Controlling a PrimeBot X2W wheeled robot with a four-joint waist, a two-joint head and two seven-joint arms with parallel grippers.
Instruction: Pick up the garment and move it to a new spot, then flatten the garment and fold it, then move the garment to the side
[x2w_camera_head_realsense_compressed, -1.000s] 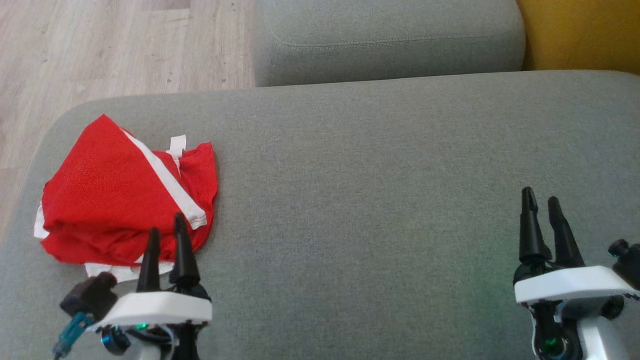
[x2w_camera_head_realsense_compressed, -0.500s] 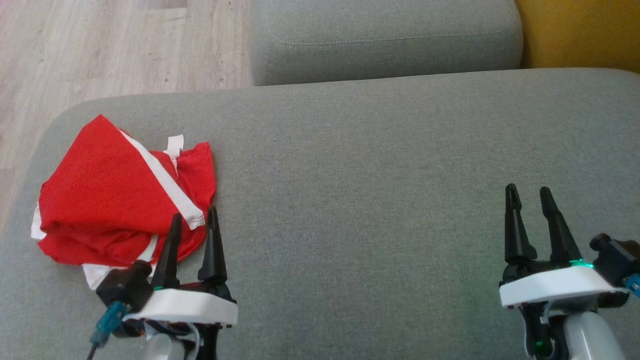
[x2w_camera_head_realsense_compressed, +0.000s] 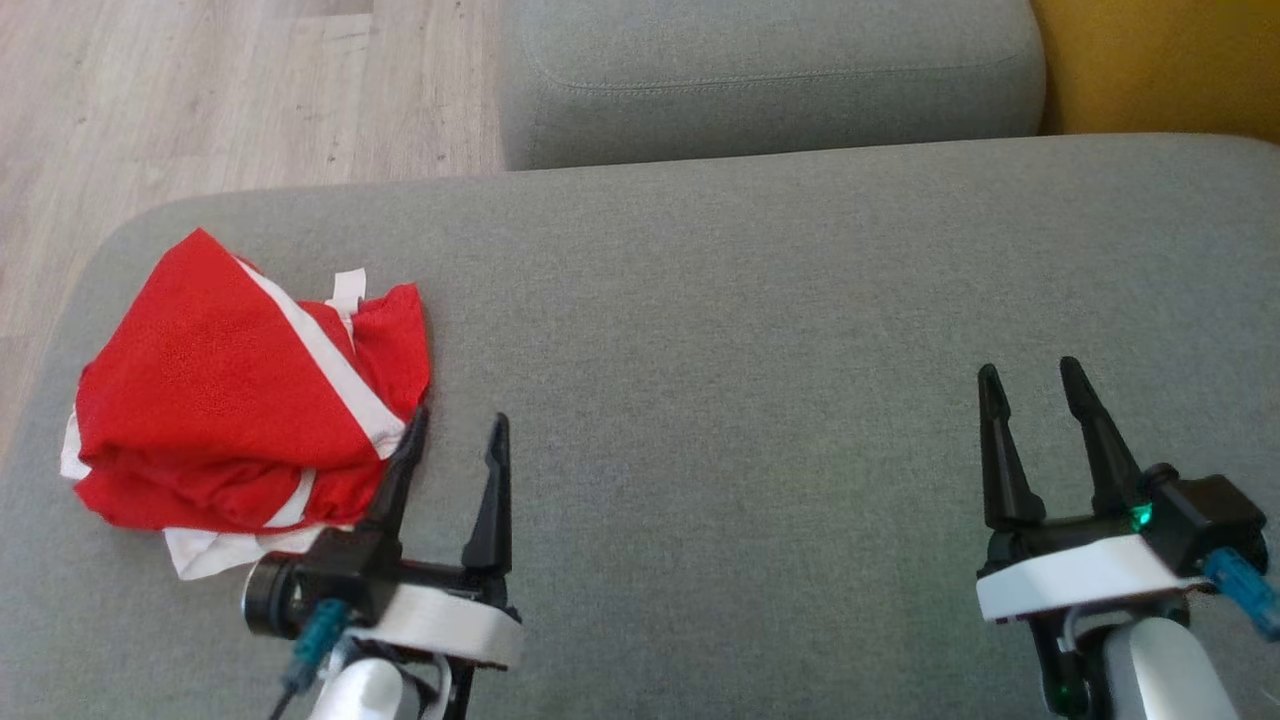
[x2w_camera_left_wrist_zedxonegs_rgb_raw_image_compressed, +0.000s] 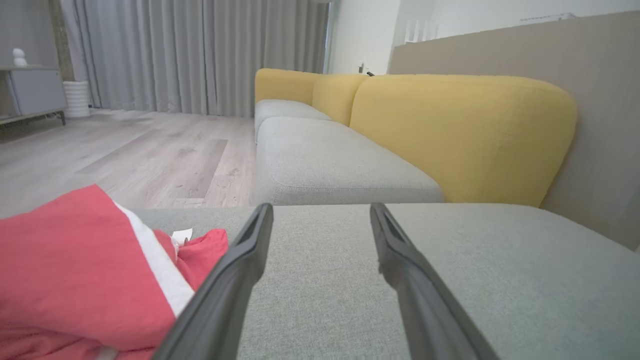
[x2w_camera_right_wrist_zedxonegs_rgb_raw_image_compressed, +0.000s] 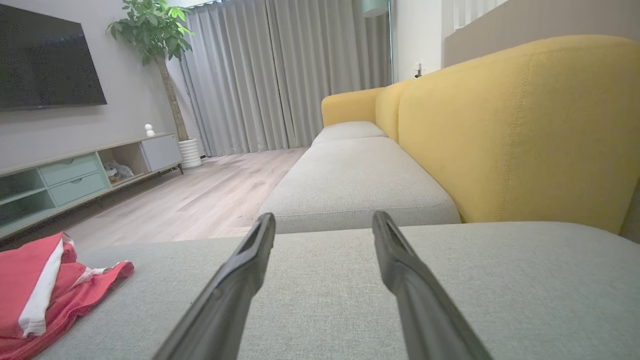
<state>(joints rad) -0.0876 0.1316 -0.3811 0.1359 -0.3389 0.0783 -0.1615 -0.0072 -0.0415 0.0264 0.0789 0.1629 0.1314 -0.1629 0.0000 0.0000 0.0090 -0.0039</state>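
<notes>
**Desk:** Any writing on it you can read?

**Me:** Not from my screens. The garment (x2w_camera_head_realsense_compressed: 240, 400) is red mesh with a white stripe (x2w_camera_head_realsense_compressed: 320, 345) running across its top layer. A small white tab (x2w_camera_head_realsense_compressed: 349, 288) sticks out at its far edge, and if it carries print, it is too small for me to make out.

**Desk:** Where is it lying?

**Me:** It is folded into a rough bundle on the left end of the grey sofa seat (x2w_camera_head_realsense_compressed: 750, 330), near the rounded corner, with the wood floor (x2w_camera_head_realsense_compressed: 200, 90) beyond it. White fabric (x2w_camera_head_realsense_compressed: 215, 548) pokes out from under its near edge, and I can't tell how many layers sit beneath. My left wrist camera cuts the bundle off at the left and bottom edges. The right wrist camera catches a corner of it at the far left.

**Desk:** And your hands?

**Me:** The left hand (x2w_camera_head_realsense_compressed: 458, 417) sits low over the seat just right of the garment, fingers pointing away from me, spread wide and holding nothing. Its left finger (x2w_camera_head_realsense_compressed: 400, 470) crosses the garment's right edge in the head view. Whether it touches the cloth or merely stands in front of it, I can't say. That hand's dark wrist block (x2w_camera_head_realsense_compressed: 290, 590) hides part of the white fabric. The right hand (x2w_camera_head_realsense_compressed: 1030, 368) is well apart, over the bare right side of the seat, fingers likewise wide and empty, angled slightly left. Ahead of both I see a second grey cushion (x2w_camera_head_realsense_compressed: 770, 80) and the yellow backrest (x2w_camera_head_realsense_compressed: 1160, 60).
</notes>
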